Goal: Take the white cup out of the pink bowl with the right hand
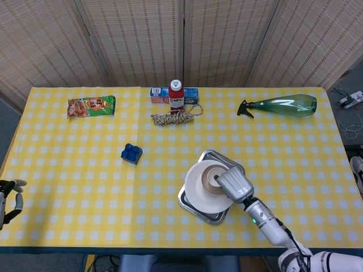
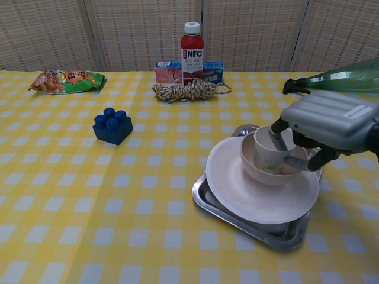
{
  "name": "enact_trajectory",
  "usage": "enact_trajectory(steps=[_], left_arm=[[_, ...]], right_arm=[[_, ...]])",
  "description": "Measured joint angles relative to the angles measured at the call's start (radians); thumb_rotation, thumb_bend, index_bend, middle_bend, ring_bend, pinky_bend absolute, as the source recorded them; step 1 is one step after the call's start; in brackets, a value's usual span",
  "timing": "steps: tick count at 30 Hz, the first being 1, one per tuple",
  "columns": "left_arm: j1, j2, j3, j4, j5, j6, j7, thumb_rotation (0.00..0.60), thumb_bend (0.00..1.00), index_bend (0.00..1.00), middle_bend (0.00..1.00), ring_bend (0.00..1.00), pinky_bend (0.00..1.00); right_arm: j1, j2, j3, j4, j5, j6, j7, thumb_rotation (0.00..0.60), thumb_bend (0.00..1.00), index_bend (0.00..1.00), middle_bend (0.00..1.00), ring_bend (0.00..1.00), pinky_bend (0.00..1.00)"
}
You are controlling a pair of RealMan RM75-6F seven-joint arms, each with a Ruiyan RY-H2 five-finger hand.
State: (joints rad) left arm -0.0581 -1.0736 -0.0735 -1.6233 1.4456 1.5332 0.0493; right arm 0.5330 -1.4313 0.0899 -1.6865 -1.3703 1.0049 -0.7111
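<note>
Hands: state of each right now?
Left hand: open, holding nothing, at the table's left edge.
Right hand: fingers around the white cup in the pink bowl, one inside the rim; firm grip cannot be told.

A cup [image 2: 269, 152] sits in a bowl [image 2: 260, 168] on a plate [image 2: 246, 192] atop a tray [image 2: 237, 222] at near right; toy brick [image 2: 112, 125] left; bottle [image 2: 192, 48], rope [image 2: 189, 90] and snack packet [image 2: 66, 81] lie far.
</note>
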Motion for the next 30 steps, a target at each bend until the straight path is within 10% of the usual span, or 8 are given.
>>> enact_trajectory(steps=[15,30], left_arm=[[0.006,0.006,0.000,-0.005,0.005,0.007,-0.004,0.600,0.58,0.47,0.47,0.32,0.39],[0.008,0.000,0.009,-0.011,0.026,0.013,0.019,0.600,0.58,0.47,0.47,0.32,0.39]], right_arm=[[-0.006,0.056,-0.029,-0.091,-0.009,0.053,-0.024,0.600,0.35,0.62,1.00,1.00,1.00],[-0.098,0.311,-0.114,-0.374,-0.060,0.161,-0.049,0.600,0.35,0.62,1.00,1.00,1.00]])
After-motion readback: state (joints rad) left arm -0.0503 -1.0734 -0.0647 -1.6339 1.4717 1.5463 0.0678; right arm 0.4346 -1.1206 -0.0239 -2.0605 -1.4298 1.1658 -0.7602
